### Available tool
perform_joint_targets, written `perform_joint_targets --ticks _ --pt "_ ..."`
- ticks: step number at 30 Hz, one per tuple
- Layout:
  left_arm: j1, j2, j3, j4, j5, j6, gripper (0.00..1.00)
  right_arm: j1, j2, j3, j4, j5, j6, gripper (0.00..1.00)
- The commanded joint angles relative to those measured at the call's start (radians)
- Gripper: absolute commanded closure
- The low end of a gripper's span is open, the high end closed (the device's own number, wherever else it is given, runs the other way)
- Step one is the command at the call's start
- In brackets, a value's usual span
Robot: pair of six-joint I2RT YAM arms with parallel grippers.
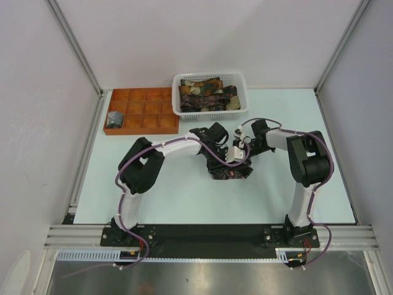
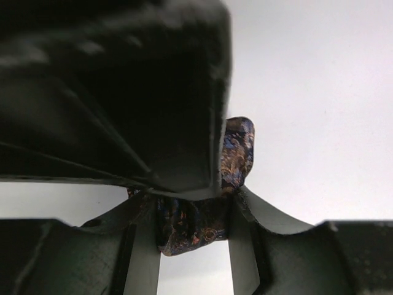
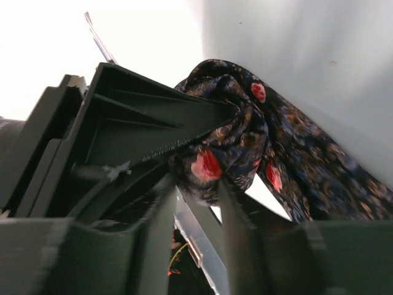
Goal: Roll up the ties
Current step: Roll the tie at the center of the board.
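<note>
A dark tie [image 1: 230,172] with small pink-red marks lies bunched at the table's middle. Both grippers meet over it. My left gripper [image 1: 216,158] comes in from the left and is shut on a folded wad of the tie [image 2: 236,153], which fills the gap between its fingers [image 2: 193,212]. My right gripper [image 1: 241,161] reaches in from the right; a thick bunch of the same tie [image 3: 307,166] sits pinched between its fingertips [image 3: 199,178], and the rest trails off to the right. More ties [image 1: 206,95], green, gold and brown, lie piled in the basket.
A white mesh basket [image 1: 210,74] stands at the back centre. To its left is an orange compartment tray [image 1: 150,107], with a dark rolled bundle [image 1: 115,118] in its left compartment. White walls and metal rails enclose the table.
</note>
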Motion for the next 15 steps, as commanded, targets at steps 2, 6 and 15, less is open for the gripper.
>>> perform_joint_targets --ticks 2,6,15 --pt "-0.006 0.051 0.002 -0.040 -0.034 0.009 0.55 0.003 0.043 -0.017 0.021 -0.002 -0.015 0.83" --pt "-0.003 0.025 0.002 -0.029 -0.013 -0.005 0.45 -0.025 0.071 -0.015 0.017 0.051 -0.038 1.00" --pt "0.032 -0.087 -0.059 0.139 0.102 -0.096 0.13 -0.095 0.106 -0.023 -0.008 0.167 -0.121 1.00"
